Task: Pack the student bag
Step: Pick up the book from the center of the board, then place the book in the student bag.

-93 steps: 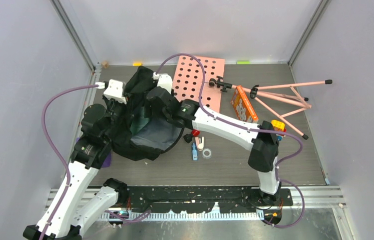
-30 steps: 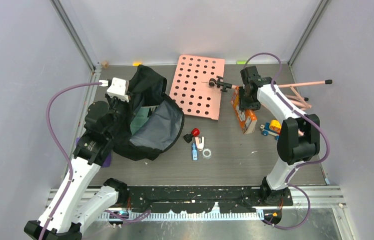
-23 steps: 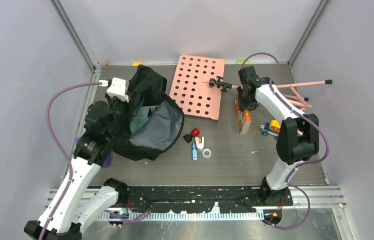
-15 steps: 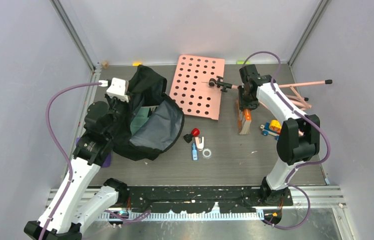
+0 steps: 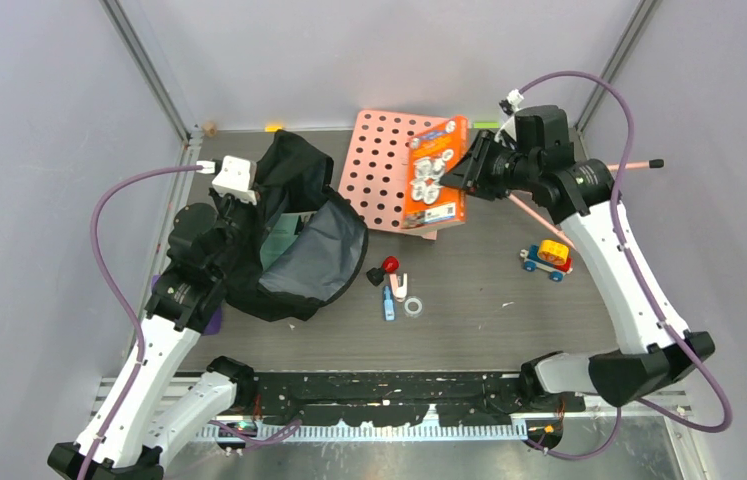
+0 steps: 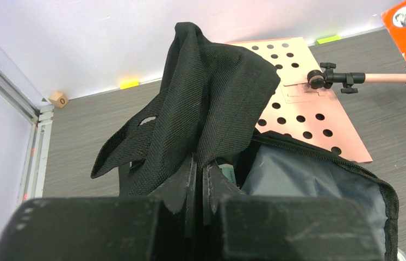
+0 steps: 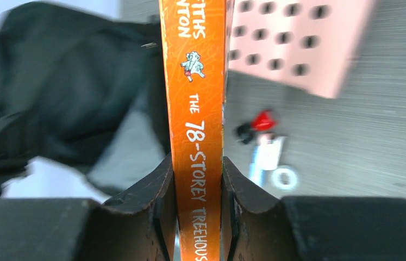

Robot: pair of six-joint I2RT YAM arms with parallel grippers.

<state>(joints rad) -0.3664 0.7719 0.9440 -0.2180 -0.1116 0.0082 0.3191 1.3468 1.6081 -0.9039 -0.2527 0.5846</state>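
The student bag [image 5: 294, 245], a black backpack, lies at the left with its mouth open and its grey lining [image 6: 309, 176] showing. My left gripper [image 6: 200, 168] is shut on a fold of the bag's black fabric [image 6: 211, 98] and holds it up. My right gripper [image 7: 198, 174] is shut on an orange book [image 7: 198, 81], clamped across its spine. In the top view the book [image 5: 436, 185] hangs in the air over the pink board, with the right gripper [image 5: 469, 172] at its right edge. The bag [image 7: 75, 81] shows blurred beyond the book.
A pink perforated board [image 5: 384, 165] lies behind the bag. A pink tripod stand [image 5: 634, 164] sits at the back right, partly hidden by my right arm. A toy car [image 5: 546, 257] stands at the right. A red piece [image 5: 389, 264], a blue piece [image 5: 388, 305] and a white ring [image 5: 414, 306] lie mid-table.
My right gripper closed on the orange book, lifted it off the table and swung it left, over the pink board. The left arm and the bag have not moved.
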